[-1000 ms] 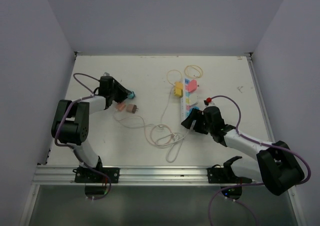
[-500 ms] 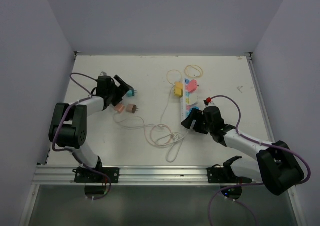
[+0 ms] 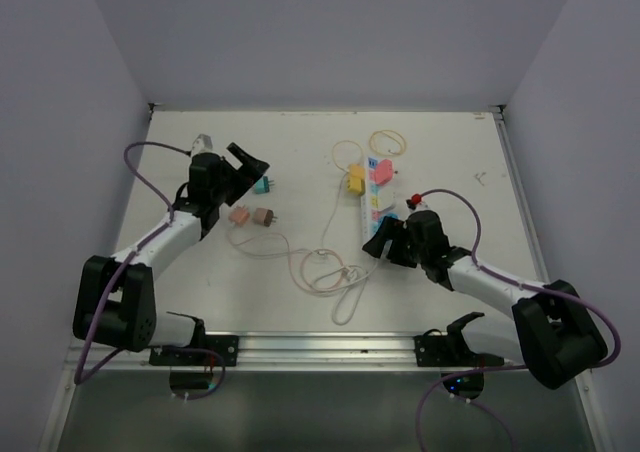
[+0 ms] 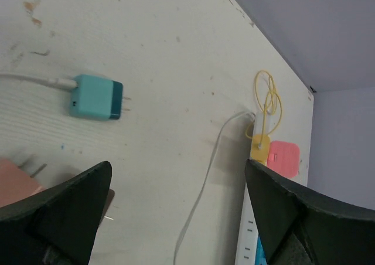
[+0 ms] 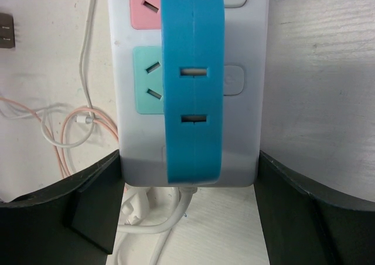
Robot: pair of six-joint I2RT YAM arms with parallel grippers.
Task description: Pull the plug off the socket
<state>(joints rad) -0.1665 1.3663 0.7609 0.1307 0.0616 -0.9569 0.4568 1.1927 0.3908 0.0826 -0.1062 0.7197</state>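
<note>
The left gripper (image 4: 178, 163) stands with its black fingers spread wide and nothing between them. Just beyond them, at the upper left of the wrist view, a small teal plastic plug (image 4: 96, 98) lies loose on the white table (image 4: 176, 54), prongs pointing right, its thin cable trailing off left.

Further out, towards the right edge of that view, is the socket (image 4: 245, 250), a long white plastic power strip with pastel outlet faces. A boxy yellow plug (image 4: 259, 145) and a flat pink plug (image 4: 283, 158) sit on its far end.

From overhead the strip's long axis runs up and down the picture, right of centre, well apart from the left fingers. The yellow plug sits on the side facing them.

The right gripper (image 5: 188, 153) straddles the strip's near end. Its fingers lie against both long sides, so it looks to me like a bracing grip. A long rounded blue plastic block (image 5: 193, 71) with two slots lies along the strip between those fingers.

So I'd judge the left arm to be the free one. Its reach would go rightward across the table, square to the strip's length. The yellow plug is the nearest one seated.
</note>
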